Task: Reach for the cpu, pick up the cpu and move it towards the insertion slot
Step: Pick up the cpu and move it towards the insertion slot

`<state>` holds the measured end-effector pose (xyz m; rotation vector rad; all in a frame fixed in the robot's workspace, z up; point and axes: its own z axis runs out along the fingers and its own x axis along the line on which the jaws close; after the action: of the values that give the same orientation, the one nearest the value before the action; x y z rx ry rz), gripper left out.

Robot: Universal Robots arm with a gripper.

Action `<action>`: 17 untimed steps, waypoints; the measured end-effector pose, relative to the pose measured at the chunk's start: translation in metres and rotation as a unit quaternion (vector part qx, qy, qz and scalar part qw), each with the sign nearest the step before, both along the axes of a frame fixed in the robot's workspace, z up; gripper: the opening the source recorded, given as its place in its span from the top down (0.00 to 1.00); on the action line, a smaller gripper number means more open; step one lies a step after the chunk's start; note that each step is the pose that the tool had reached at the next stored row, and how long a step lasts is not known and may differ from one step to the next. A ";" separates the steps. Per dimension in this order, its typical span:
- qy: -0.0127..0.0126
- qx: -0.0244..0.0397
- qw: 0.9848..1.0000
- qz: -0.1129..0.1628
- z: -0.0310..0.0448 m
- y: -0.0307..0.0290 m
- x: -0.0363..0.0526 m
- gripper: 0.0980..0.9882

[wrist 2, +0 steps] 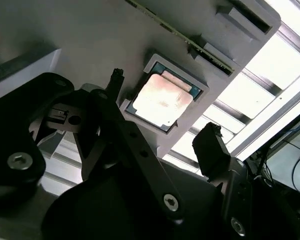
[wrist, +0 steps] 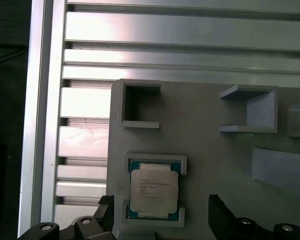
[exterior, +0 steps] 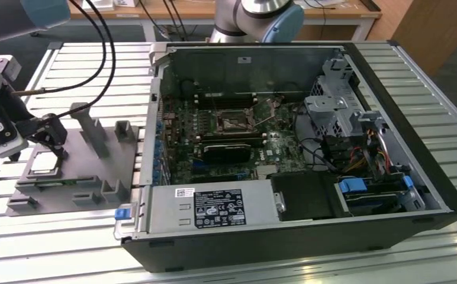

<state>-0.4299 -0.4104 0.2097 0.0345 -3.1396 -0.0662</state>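
While black jaws hang apart astride it, the small silvery square cpu (wrist: 154, 188) lies recessed in the grey plastic tray (exterior: 82, 163) at the exterior view's left. It is probably light, stiff and delicate, best pinched by opposite edges. The shiny-framed insertion slot (exterior: 234, 123) sits well apart, rightward.

The cpu (wrist: 153, 192) is lying in a framed pocket of the tray (exterior: 82, 170), which is sitting on the worktop (exterior: 94, 77) at the exterior view's left of the open computer case (exterior: 292, 248). The tool (wrist 2: 163, 105) is hanging over the cpu, its fingers (wrist 2: 210, 147) standing spread on either side. The insertion slot (exterior: 234, 123) is sitting inside the case, well apart.
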 end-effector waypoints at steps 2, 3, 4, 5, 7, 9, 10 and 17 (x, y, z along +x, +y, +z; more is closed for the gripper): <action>0.000 0.000 1.000 0.000 -0.0035 0.0000 0.0000 0.17; 0.000 0.000 1.000 0.000 -0.0053 0.0000 0.0000 0.17; 0.000 0.000 1.000 0.000 -0.0072 0.0000 0.0000 0.17; 0.000 0.000 1.000 0.000 -0.0089 0.0000 0.0000 0.17; 0.000 0.000 1.000 0.000 -0.0127 0.0000 0.0000 0.17; 0.000 0.000 1.000 0.000 -0.0152 0.0003 0.0000 0.17; 0.000 0.000 1.000 -0.001 -0.0161 0.0005 -0.0001 0.17; -0.001 0.000 1.000 -0.004 -0.0231 0.0023 -0.0011 0.17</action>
<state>-0.4310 -0.4081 0.1866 0.0221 -3.1426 -0.0663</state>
